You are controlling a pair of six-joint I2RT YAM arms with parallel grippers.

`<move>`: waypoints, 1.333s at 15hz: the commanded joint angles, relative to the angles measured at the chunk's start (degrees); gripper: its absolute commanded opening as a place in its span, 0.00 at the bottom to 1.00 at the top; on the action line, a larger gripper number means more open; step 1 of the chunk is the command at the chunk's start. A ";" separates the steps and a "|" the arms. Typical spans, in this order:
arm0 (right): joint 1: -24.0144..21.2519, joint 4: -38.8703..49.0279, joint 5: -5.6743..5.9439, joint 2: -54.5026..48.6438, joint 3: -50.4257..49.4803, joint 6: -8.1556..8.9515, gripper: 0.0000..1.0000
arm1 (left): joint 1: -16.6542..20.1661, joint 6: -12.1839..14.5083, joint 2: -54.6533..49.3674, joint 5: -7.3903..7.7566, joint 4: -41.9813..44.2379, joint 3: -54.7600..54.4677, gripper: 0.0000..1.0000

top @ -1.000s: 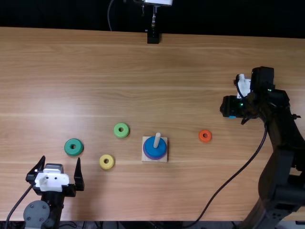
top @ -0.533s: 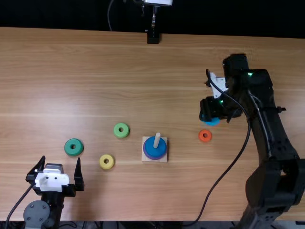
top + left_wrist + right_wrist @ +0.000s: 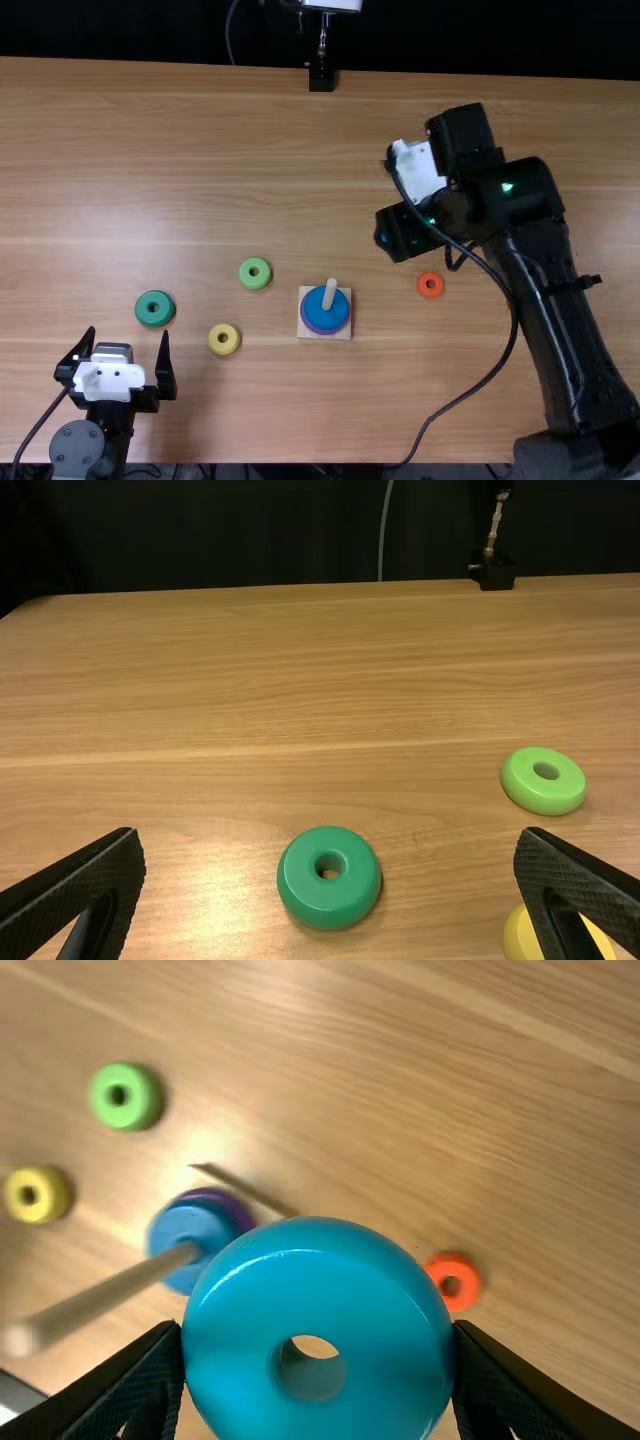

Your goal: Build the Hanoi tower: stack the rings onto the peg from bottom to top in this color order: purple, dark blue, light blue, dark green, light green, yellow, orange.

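Light blue ring (image 3: 320, 1290) gripped in the right claw (image 3: 402, 236)

The light brown counter (image 3: 200, 180) spreads beneath everything, with the right arm (image 3: 540, 260) extended over it from the near edge. The left arm (image 3: 78, 448) sits at the near edge, its claw, the left claw (image 3: 128, 338), standing open with fingers well apart.

The top view gives the general layout: the right claw is beyond the pale square base (image 3: 342, 331) and to its right. The right wrist view gives the grip itself, the light blue ring pinched between both fingers with its hole in plain sight. That view also shows the length of the peg (image 3: 100, 1300). The left wrist view shows the yellow ring (image 3: 520, 938) partly hidden behind a finger.

The base carries the upright peg, threaded with two rings: the purple ring (image 3: 228, 1203) below, the dark blue ring (image 3: 322, 318) on top.

The others lie loose on the counter. The dark green ring (image 3: 143, 309) is farthest left, near the left claw; the light green ring (image 3: 246, 280) and the yellow ring are left of the base. The smallest, the orange ring (image 3: 422, 290), lies to its right.
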 commanded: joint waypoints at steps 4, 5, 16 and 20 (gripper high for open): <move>6.77 -0.03 -0.85 -4.41 1.25 1.99 0.00 | -0.01 -0.37 -0.67 -0.36 -0.63 -3.12 1.00; 7.73 -0.03 -0.85 -4.41 1.16 2.94 0.00 | -0.01 -0.37 -0.67 -0.36 -0.63 -3.21 1.00; 11.77 -0.14 -0.85 -4.67 -2.18 3.89 0.00 | -0.01 -0.37 -0.67 -0.36 -0.63 -3.12 1.00; 13.27 -0.03 -1.80 -4.76 -3.06 4.00 0.00 | -0.01 -0.37 -0.67 -0.36 -0.63 -3.12 1.00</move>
